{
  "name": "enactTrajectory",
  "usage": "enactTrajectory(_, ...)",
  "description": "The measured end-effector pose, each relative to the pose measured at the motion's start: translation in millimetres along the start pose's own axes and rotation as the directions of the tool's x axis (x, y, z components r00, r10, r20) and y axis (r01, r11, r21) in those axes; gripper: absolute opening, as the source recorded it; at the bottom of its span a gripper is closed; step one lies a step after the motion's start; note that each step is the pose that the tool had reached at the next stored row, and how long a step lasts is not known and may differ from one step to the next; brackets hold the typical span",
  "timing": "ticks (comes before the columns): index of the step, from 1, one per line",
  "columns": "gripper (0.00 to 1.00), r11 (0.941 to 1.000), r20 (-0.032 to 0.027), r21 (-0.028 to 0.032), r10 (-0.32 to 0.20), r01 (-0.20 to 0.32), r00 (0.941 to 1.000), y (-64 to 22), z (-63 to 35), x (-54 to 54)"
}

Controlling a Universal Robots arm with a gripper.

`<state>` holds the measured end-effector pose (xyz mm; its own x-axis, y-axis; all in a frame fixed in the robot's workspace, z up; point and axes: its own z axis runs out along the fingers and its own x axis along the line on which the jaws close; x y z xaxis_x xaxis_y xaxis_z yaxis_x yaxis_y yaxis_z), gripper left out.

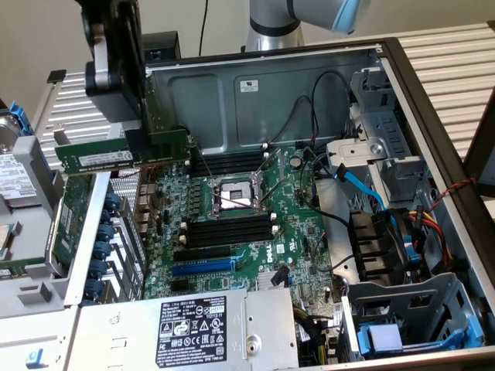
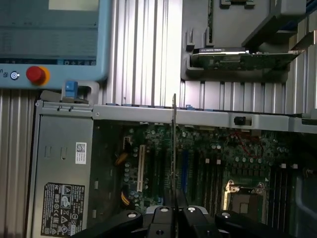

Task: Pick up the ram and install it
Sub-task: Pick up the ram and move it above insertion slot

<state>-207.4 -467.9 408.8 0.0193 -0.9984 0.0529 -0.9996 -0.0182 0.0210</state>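
Note:
The ram (image 1: 120, 153) is a long, narrow green stick with a pale label strip. My gripper (image 1: 141, 137) is shut on its middle and holds it level in the air, above the case's edge on the exterior view's left. In the wrist view the ram (image 2: 174, 148) appears edge-on as a thin line rising from between my gripper's fingers (image 2: 174, 212). Black memory slots (image 1: 230, 229) with white end clips lie on the motherboard on one side of the processor socket (image 1: 234, 195), and more slots (image 1: 228, 162) lie on its other side. The ram hangs well above the board and off to the side of all of these slots.
A grey power supply (image 1: 193, 328) with a black label fills the case's near end. Drive cages and cable bundles (image 1: 387, 239) crowd the exterior view's right. Blue card clips (image 1: 104, 247) line the left wall. A pendant with a red button (image 2: 37, 74) and a wide green card (image 2: 242, 59) lie outside the case.

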Motion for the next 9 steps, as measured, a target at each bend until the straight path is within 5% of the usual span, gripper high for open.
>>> enactTrajectory(9,0.13,1.0000,-0.0164,0.0029,0.001,-0.001,0.9999,-24.7,-1.6,-20.8)
